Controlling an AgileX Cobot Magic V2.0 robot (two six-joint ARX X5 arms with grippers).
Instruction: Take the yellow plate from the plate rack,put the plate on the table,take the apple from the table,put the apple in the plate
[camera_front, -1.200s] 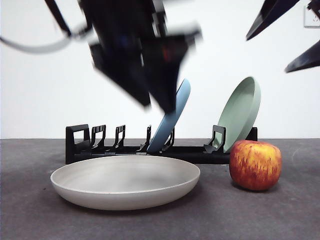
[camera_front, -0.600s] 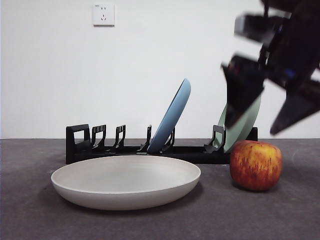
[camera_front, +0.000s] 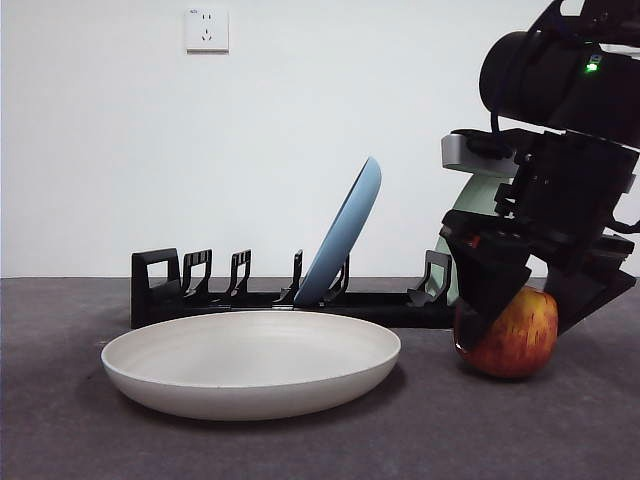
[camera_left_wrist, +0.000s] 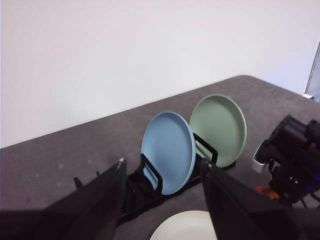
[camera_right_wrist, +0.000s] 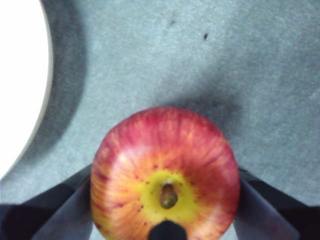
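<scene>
A dark grey table (camera_front: 60, 420) is seen from low down, against a plain white wall with a socket (camera_front: 207, 29) high on it. The right gripper (camera_front: 524, 320) is lowered over the apple (camera_front: 512, 335), which sits on the table. Its two black jaws are spread to either side of the fruit, one flanking each side. In the right wrist view the apple (camera_right_wrist: 165, 175) is seen from above, stem upward, filling the gap between the jaws; both jaws appear to be against the skin or just beside it, though whether the apple is actually pinched cannot be told. The fruit is red with yellow-orange streaks and a yellow patch around the stem.

The yellow plate (camera_front: 250, 362) is laid flat on the table, near the right gripper's jaws on one side but apart from them. Its pale rim (camera_right_wrist: 25, 85) is seen at the edge of the right wrist view. Behind it the black plate rack (camera_front: 240, 300) is stretched across the table. A blue plate (camera_front: 342, 235) is leaned in one of its slots. A pale green plate (camera_left_wrist: 219, 130) is stood at the end of the rack, largely hidden by the right arm in the front view.

The left gripper (camera_left_wrist: 162, 200) is held high above the rack, its jaws parted and empty, with the blue plate framed between them well beyond the tips.
</scene>
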